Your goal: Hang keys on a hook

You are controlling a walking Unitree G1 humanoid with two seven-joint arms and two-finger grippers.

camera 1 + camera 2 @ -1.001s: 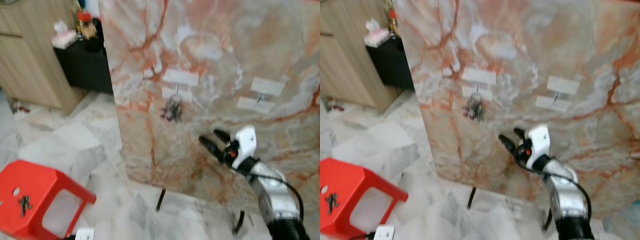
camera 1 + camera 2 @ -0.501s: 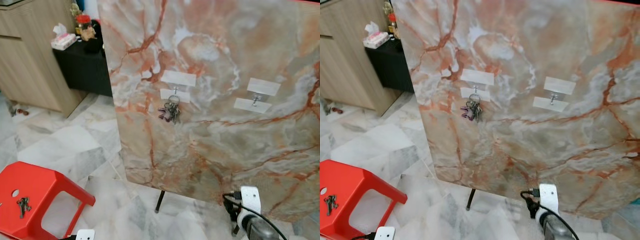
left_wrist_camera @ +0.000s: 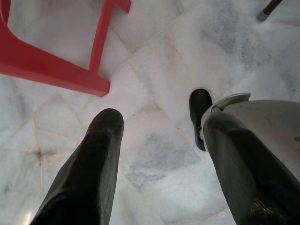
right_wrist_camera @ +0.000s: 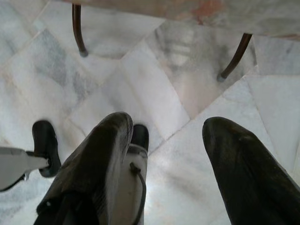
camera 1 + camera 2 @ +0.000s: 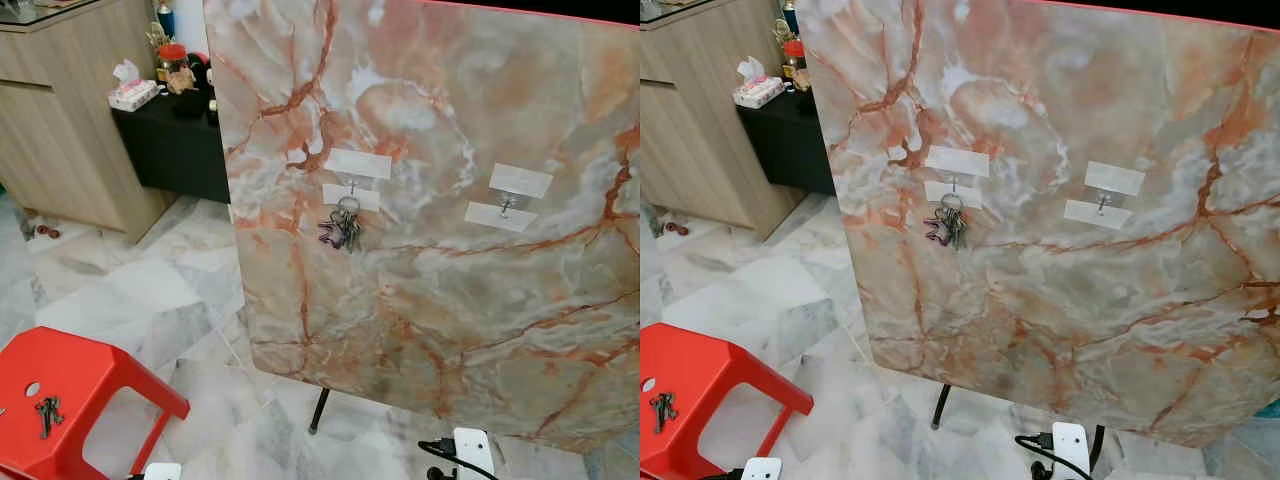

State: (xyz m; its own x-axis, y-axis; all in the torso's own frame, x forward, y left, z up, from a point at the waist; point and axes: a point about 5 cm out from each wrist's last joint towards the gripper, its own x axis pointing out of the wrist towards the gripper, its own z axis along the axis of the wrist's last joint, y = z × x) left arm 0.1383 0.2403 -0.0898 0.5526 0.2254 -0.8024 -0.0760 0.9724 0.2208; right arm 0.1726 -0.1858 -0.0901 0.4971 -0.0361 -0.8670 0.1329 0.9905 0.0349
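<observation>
The keys (image 5: 342, 226) are hanging on the left hook (image 5: 351, 187) of the marble board (image 5: 440, 300). The right claw (image 4: 164, 164) is dropping away below the board, spread and holding nothing. The job is probably done. The left claw (image 3: 159, 159) is hanging spread too.

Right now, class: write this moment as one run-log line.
keys: hanging on left hook | right hook: bare | spare keys: on red stool | left claw: open, empty, over floor | right claw: open, empty

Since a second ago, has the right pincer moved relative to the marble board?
Yes. The right pincer dropped from mid-board, below the hung keys, to beneath the marble board.
</observation>
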